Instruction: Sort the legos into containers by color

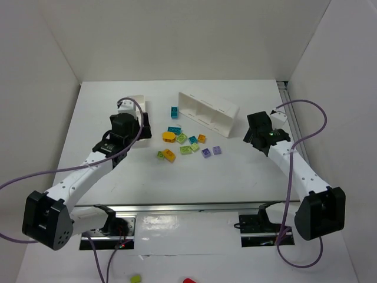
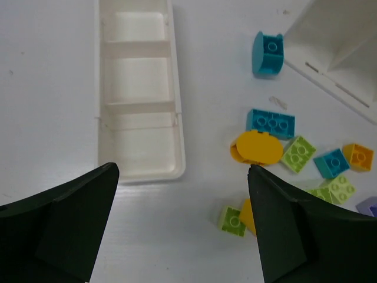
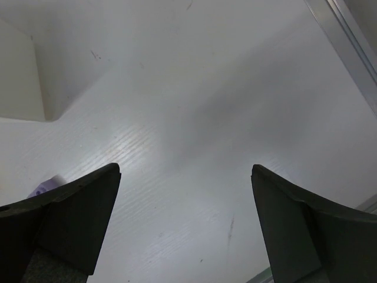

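Observation:
Several legos lie loose mid-table: a rounded yellow-orange piece [image 1: 169, 137] [image 2: 257, 147], teal bricks [image 1: 174, 130] [image 2: 271, 124], lime bricks [image 1: 181, 138] [image 2: 298, 154], orange bricks [image 1: 169, 155] and two purple bricks [image 1: 206, 152]. One teal brick [image 1: 174, 112] [image 2: 268, 54] lies apart. A narrow white tray [image 2: 140, 171] with three empty compartments lies ahead of my left gripper [image 1: 134, 131] [image 2: 182, 168], which is open, empty and hovering left of the pile. A bigger white tray [image 1: 209, 109] lies tipped at the back. My right gripper [image 1: 254, 132] [image 3: 185, 168] is open and empty over bare table.
A metal rail [image 1: 285, 97] [image 3: 347, 41] runs along the table's right edge. White walls enclose the table at the back and sides. A corner of the tipped tray [image 3: 20, 76] and a purple brick [image 3: 44, 186] show at the left of the right wrist view.

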Tool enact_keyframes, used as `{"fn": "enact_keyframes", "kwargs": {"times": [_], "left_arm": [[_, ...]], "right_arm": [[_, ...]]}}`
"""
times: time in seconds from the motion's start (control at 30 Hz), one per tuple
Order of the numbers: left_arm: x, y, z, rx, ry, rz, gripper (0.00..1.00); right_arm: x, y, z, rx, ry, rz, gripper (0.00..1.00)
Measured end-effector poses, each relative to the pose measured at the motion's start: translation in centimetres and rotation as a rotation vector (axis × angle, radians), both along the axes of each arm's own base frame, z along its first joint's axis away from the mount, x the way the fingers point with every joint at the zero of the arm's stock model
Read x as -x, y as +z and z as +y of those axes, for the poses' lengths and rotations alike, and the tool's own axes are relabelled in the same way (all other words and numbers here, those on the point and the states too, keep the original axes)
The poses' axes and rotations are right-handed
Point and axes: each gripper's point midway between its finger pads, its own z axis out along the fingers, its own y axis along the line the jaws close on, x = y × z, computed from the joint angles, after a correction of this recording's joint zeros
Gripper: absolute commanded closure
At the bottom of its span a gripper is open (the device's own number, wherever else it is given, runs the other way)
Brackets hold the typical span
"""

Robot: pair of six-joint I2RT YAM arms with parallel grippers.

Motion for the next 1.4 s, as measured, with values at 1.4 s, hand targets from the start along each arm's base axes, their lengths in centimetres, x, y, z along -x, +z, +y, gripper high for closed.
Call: {"fn": "enact_keyframes", "kwargs": {"times": [1.4], "left_arm": [[2.3, 7.9, 1.5, -0.131, 0.025, 0.032, 0.02]], "right_arm": [[-8.8, -8.3, 11.5, -0.019, 0.306, -0.237, 0.39]]}}
